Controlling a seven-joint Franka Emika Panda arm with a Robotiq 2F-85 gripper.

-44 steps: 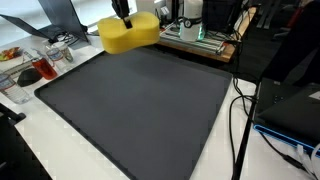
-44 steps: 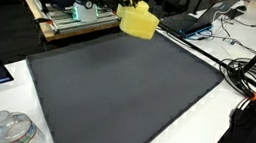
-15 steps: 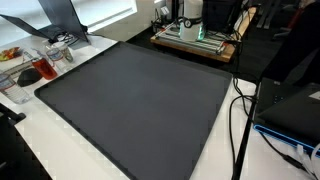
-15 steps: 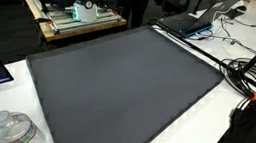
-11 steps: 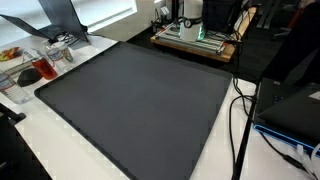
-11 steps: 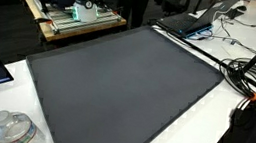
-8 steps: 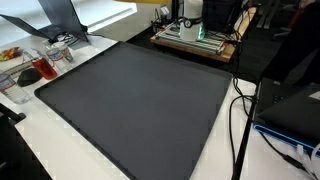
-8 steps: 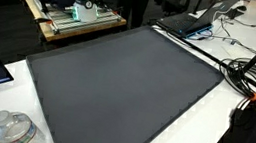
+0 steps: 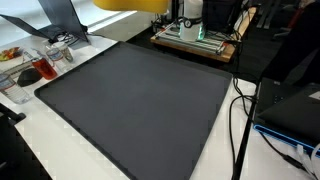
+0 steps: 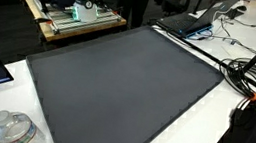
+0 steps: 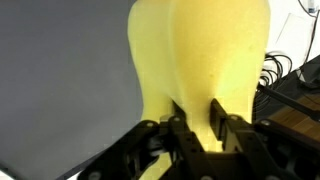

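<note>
We see the hand [image 11: 203,125] opening around the narrow middle of the sponge [image 11: 200,55], high above the mat [image 9: 140,100] on the table [image 9: 55,150]. The sponge seems light and soft and dents where it is pinched, so a deeper grip would be safer. In the wrist view its long axis points straight away from the fingers.

In an exterior view the camera sits high at mid-range, looking down across the black mat [image 9: 130,100], with the wooden rack [image 9: 195,42] at one o'clock. In an exterior view from a different side, equally raised, the rack [image 10: 69,21] sits at eleven o'clock and the cables [image 10: 253,79] at three. Both exterior views share the mat, the rack and, clipped at twelve o'clock, the yellow foam [image 9: 130,4]. The wrist view is pressed right up against that foam, with the gripper [image 11: 200,118] at six o'clock and the mat at nine.
</note>
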